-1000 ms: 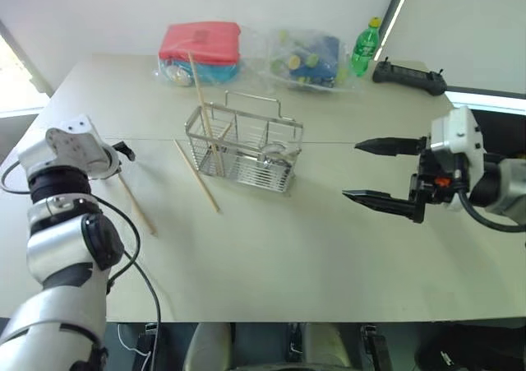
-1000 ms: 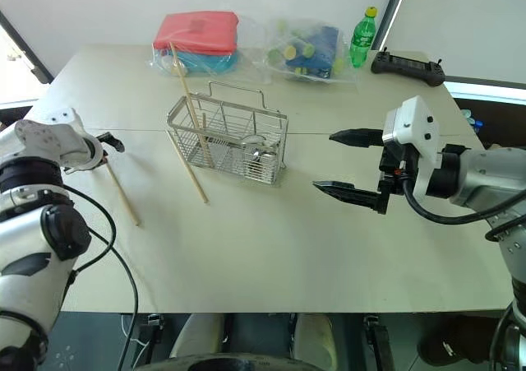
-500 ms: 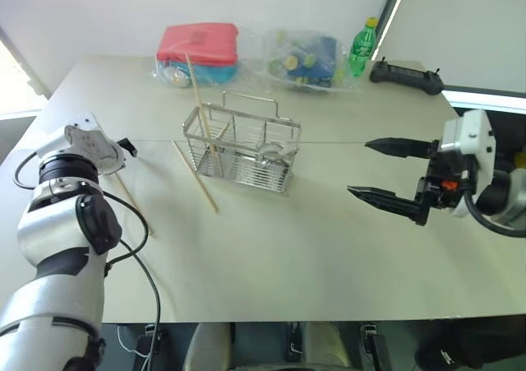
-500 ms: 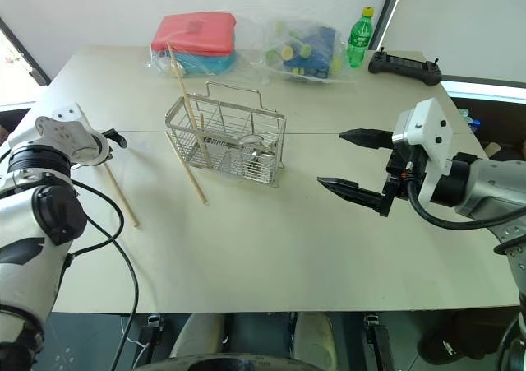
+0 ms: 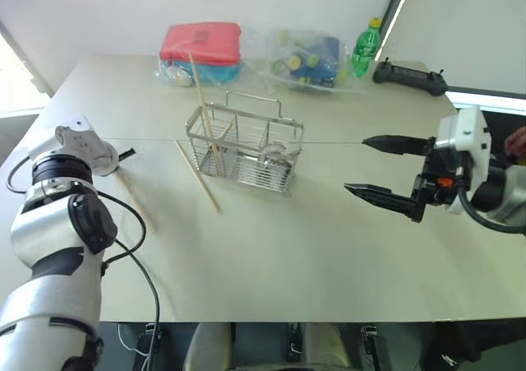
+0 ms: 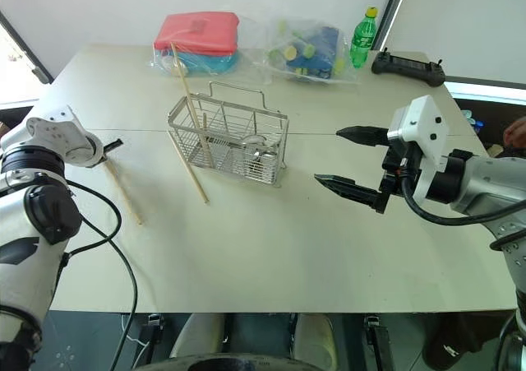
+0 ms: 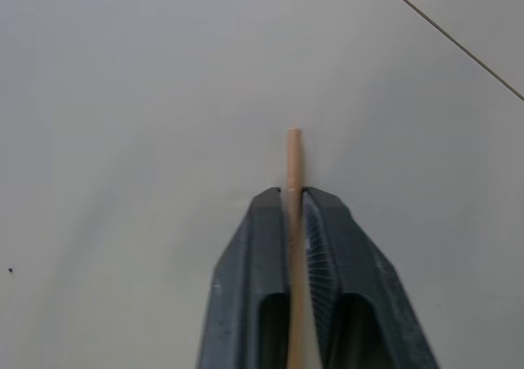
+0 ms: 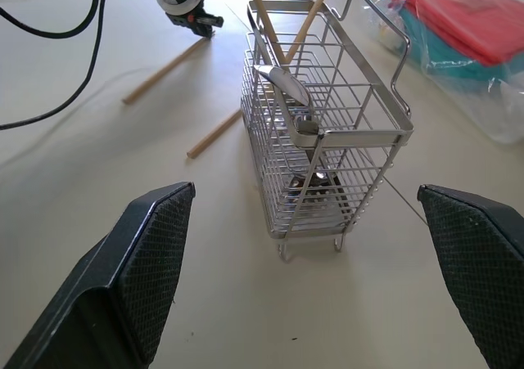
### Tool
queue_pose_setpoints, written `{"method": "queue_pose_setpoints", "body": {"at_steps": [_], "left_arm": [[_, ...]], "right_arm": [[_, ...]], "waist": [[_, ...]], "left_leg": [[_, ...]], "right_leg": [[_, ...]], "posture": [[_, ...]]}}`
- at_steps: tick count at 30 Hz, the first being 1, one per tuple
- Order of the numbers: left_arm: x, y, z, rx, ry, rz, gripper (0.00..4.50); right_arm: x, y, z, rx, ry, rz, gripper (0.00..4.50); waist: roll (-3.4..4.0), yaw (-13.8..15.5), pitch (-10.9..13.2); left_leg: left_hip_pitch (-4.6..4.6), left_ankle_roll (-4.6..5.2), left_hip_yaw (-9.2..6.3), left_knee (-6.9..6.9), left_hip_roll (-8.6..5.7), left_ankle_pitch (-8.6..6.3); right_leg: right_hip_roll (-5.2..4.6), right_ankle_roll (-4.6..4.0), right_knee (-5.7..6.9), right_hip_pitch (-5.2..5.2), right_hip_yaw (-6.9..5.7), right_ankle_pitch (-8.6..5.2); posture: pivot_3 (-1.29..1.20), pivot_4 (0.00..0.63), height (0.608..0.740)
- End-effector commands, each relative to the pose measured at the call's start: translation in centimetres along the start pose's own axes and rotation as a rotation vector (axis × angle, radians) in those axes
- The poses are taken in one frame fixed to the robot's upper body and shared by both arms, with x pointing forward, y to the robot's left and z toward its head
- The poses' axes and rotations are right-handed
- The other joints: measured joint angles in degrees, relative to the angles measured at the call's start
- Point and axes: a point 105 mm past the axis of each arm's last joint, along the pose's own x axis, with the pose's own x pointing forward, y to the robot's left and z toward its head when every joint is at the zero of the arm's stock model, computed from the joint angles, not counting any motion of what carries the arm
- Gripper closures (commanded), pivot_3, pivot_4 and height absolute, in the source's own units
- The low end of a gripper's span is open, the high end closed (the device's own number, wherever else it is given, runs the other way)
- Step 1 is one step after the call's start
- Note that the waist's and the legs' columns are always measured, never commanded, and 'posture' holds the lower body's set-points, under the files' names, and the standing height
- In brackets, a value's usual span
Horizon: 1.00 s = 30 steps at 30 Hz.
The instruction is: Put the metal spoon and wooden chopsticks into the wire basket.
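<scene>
Left claw [image 7: 295, 195] is clamped on one light tan wooden chopstick [image 7: 293, 160] lying on the beige counter [image 5: 271, 256]. Another chopstick [image 5: 197, 176] lies beside the silver wire-mesh basket [image 5: 244, 148], which holds two more chopsticks [image 5: 200, 91] and the shiny metal spoon [image 8: 282, 83]. Right claw [image 5: 386, 168] hangs wide open, holding nothing.

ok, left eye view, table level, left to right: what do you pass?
left gripper shut on a wooden chopstick → loose chopstick on the table → wire basket holding the metal spoon → right gripper, open
</scene>
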Motion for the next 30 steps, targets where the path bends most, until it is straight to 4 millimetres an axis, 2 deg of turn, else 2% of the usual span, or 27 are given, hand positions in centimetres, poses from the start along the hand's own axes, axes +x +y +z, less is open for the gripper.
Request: {"method": "queue_pose_setpoints", "body": {"at_steps": [1,7,10,12,14,16,18,19,20,21,22,24,25,27,29,30], "left_arm": [[-0.2,-0.2,0.5,-0.025,-0.008,-0.017,4.47],[-0.4,-0.4,0.7,-0.040,-0.013,-0.033,4.47],[-0.8,-0.9,1.7,-0.058,-0.048,-0.066,4.47],[-1.6,-1.6,3.4,-0.062,-0.118,-0.121,4.47],[-3.2,-3.1,5.9,-0.091,-0.220,-0.249,4.47],[-5.6,-4.7,8.7,-0.109,-0.350,-0.399,4.47],[-8.9,-5.8,11.8,-0.088,-0.541,-0.551,4.47],[-11.3,-6.4,13.4,-0.063,-0.661,-0.649,4.47],[-13.0,-6.8,14.3,-0.040,-0.740,-0.714,4.47],[-15.7,-7.2,15.2,0.016,-0.848,-0.800,4.47],[-17.4,-7.5,15.6,0.061,-0.916,-0.855,4.47],[-22.2,-8.2,16.1,0.150,-1.045,-1.024,4.47],[-23.5,-8.4,16.2,0.175,-1.078,-1.071,4.47],[-28.0,-9.0,15.7,0.294,-1.209,-1.204,4.47],[-30.4,-9.7,14.8,0.385,-1.272,-1.265,4.47],[-30.6,-10.3,14.3,0.400,-1.267,-1.279,4.47]], "right_arm": [[-0.3,-0.1,0.6,-0.030,-0.006,-0.005,0.00],[-0.5,0.0,0.5,-0.025,-0.003,-0.005,0.00],[-0.5,0.0,0.4,-0.021,-0.002,-0.009,0.00],[-0.6,0.0,0.3,-0.018,-0.002,-0.010,0.00],[-0.7,0.0,0.2,-0.013,0.000,-0.013,0.00],[-0.9,0.0,0.1,-0.006,0.002,-0.015,0.00],[-1.0,0.1,0.0,0.004,0.009,-0.011,0.00],[-1.1,0.2,-0.1,0.007,0.014,-0.007,0.00],[-1.1,0.2,-0.1,0.010,0.018,-0.004,0.00],[-1.2,0.3,-0.2,0.014,0.022,0.000,0.00],[-1.3,0.4,-0.3,0.017,0.024,0.002,0.00],[-1.3,0.6,-0.4,0.022,0.028,0.009,0.00],[-1.3,0.7,-0.5,0.024,0.029,0.011,0.00],[-1.3,0.8,-0.7,0.032,0.031,0.010,0.00],[-1.3,0.8,-0.9,0.037,0.029,0.009,0.00],[-1.2,0.8,-0.9,0.041,0.023,0.007,0.00]], "waist": [[0.00,-0.04,0.00],[0.00,-0.02,0.00],[0.00,-0.01,0.00],[-0.02,-0.04,0.01],[-0.06,-0.04,0.03],[-0.09,-0.02,0.05],[-0.10,-0.06,0.05],[-0.10,-0.10,0.05],[-0.09,-0.11,0.04],[-0.07,-0.15,0.03],[-0.06,-0.22,0.03],[-0.05,-0.24,0.02],[-0.05,-0.18,0.02],[-0.04,-0.16,0.01],[-0.03,-0.06,0.02],[-0.03,0.02,0.01]], "left_leg": [[0.01,0.00,0.00,-0.01,0.00,0.00],[0.01,0.00,0.00,0.00,0.00,0.00],[0.00,0.00,0.00,0.00,0.00,0.00],[0.00,0.00,0.00,-0.01,0.00,0.00],[-0.02,0.00,0.00,-0.01,0.01,0.00],[-0.15,-0.01,-0.01,0.02,0.01,0.00],[-0.38,-0.04,-0.01,0.07,0.01,0.02],[-0.50,-0.06,-0.01,0.07,0.01,0.04],[-0.58,-0.09,0.00,0.06,0.01,0.05],[-0.60,-0.19,0.00,0.06,0.01,0.11],[-0.60,-0.32,0.03,0.05,0.00,0.18],[-0.59,-0.33,0.05,0.01,0.01,0.19],[-0.59,-0.33,0.06,0.01,0.01,0.19],[-0.59,-0.17,0.06,0.02,0.01,0.10],[-0.59,-0.08,0.06,0.08,0.02,0.05],[-0.60,-0.08,0.06,0.10,0.02,0.05]], "right_leg": [[0.00,0.00,0.00,0.00,0.00,0.00],[0.00,0.00,0.01,0.00,0.00,0.00],[0.00,0.00,0.00,0.00,0.00,0.00],[0.00,0.00,0.00,-0.01,0.00,0.00],[0.01,0.00,0.00,-0.03,-0.01,0.00],[0.01,-0.01,0.00,-0.13,-0.03,0.01],[0.01,-0.10,0.01,-0.32,-0.04,0.07],[0.01,-0.17,0.00,-0.43,-0.04,0.17],[0.01,-0.17,-0.03,-0.50,-0.04,0.19],[0.01,-0.17,-0.04,-0.50,-0.04,0.19],[0.01,-0.17,-0.08,-0.49,-0.04,0.19],[0.01,-0.16,-0.08,-0.49,-0.04,0.19],[0.02,-0.16,-0.08,-0.49,-0.04,0.19],[0.02,-0.16,-0.08,-0.49,-0.04,0.19],[0.03,-0.16,-0.08,-0.46,-0.04,0.18],[0.02,-0.16,-0.09,-0.43,-0.04,0.18]], "posture": [[0.00,0.150,0.685],[0.00,0.150,0.685],[0.00,0.150,0.685],[0.00,0.150,0.685],[0.00,0.150,0.685],[0.00,0.150,0.685],[0.00,0.150,0.685],[0.00,0.150,0.685],[0.00,0.150,0.685],[0.00,0.150,0.685],[0.00,0.150,0.685],[0.00,0.150,0.685],[0.00,0.150,0.685],[0.00,0.150,0.685],[0.00,0.150,0.685],[0.00,0.150,0.685]]}}
